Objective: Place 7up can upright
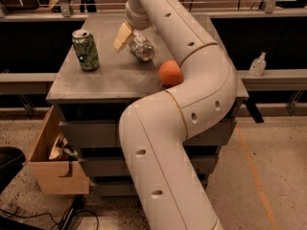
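Note:
The 7up can [143, 49], small and silvery-grey, is on its side or tilted on the grey table top [105, 75], its end facing the camera. My gripper [131, 43] is at the far middle of the table, right at the can, with a cream-coloured part just left of the can. My white arm hides the gripper's right side. The can rests on the table and is not held.
A green patterned can [86, 50] stands upright at the table's left. An orange ball [171, 73] lies against my arm, right of middle. An open drawer sticks out under the table top at the left. A small bottle [258, 64] stands on the right ledge.

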`<state>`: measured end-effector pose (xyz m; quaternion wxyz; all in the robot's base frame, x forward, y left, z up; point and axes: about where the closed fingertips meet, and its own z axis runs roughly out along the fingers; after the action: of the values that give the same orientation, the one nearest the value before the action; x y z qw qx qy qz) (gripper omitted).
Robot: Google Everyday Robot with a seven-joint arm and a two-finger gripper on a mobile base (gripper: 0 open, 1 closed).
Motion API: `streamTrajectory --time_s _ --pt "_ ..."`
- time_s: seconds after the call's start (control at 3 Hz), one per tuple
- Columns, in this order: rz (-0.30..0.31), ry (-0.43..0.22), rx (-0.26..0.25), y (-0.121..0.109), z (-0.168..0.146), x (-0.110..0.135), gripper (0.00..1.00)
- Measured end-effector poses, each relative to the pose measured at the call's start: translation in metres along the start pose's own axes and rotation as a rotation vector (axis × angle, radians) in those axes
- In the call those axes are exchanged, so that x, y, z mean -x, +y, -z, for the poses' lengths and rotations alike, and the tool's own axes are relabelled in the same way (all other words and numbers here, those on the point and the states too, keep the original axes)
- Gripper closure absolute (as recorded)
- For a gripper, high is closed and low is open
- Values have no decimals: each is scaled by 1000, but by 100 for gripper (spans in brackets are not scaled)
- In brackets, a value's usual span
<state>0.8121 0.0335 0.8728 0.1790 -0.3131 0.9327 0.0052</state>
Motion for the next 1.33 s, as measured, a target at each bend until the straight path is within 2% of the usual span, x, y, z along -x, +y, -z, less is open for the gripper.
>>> streamTrajectory --time_s 0.67,1.33 --pt "-48 39 36 3 -22 -10 0" --pt "-50 19 43 4 -32 -4 41"
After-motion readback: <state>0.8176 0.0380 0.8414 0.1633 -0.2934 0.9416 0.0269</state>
